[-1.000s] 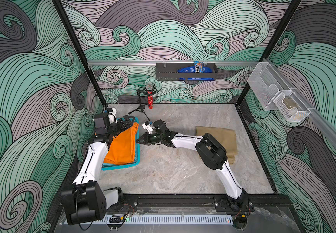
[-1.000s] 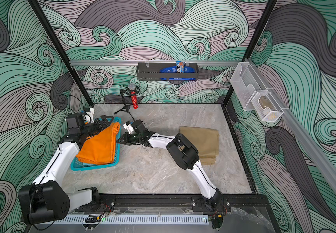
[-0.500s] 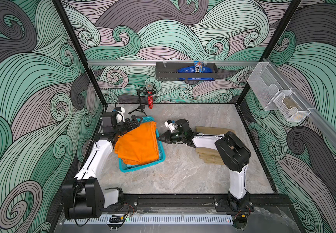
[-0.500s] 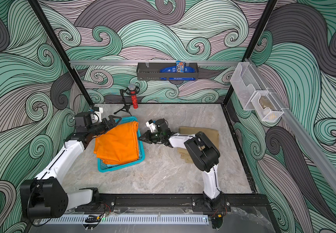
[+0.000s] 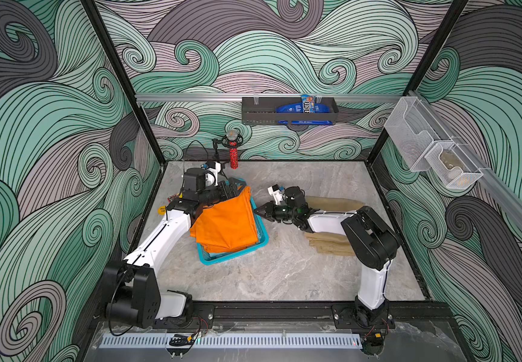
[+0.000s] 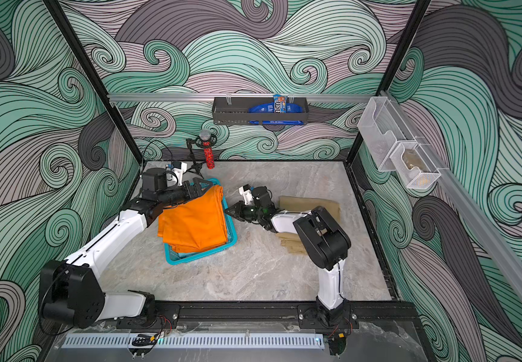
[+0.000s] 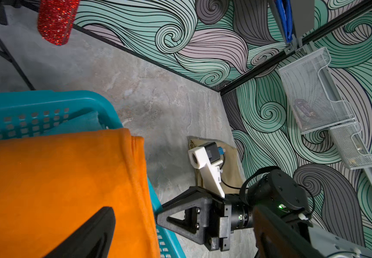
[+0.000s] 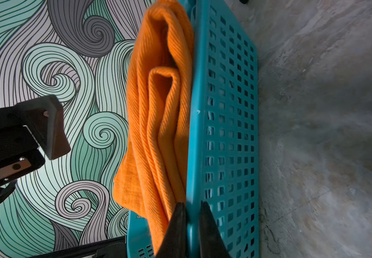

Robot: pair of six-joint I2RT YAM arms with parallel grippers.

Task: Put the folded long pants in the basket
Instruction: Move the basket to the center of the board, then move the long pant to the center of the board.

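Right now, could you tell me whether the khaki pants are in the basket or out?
Out: the khaki pants lie folded on the tabletop, apart from the turquoise basket.

Twin overhead views (nearly identical), wrist cameras near basket

Bright orange folded cloth pants, turquoise perforated plastic basket, khaki tan folded pants, grey marbled tabletop; the walls show black-lined swirls of green, mauve and dark grey.
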